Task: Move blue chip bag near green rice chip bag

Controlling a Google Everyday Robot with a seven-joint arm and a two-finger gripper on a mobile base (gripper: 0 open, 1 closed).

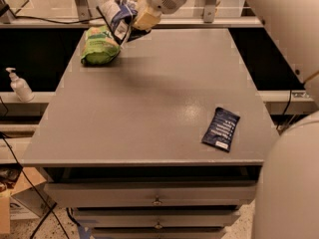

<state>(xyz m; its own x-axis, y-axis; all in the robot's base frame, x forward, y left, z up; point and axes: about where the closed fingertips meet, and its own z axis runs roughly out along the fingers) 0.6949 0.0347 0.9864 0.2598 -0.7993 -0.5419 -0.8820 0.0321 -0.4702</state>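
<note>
The blue chip bag (117, 17), crinkled dark blue with white patches, hangs in the air above the table's far left part. My gripper (135, 22) is opening at its right side and letting it go just right of and slightly above the green rice chip bag (99, 46). The green bag lies on the grey table (149, 98) near the far left corner. The blue bag overlaps the green bag's upper right end in this view. My white arm reaches in from the upper right.
A smaller flat dark-blue packet (221, 128) with white text lies near the table's front right. A white pump bottle (20, 85) stands on a ledge to the left. Drawers sit below the table's front edge.
</note>
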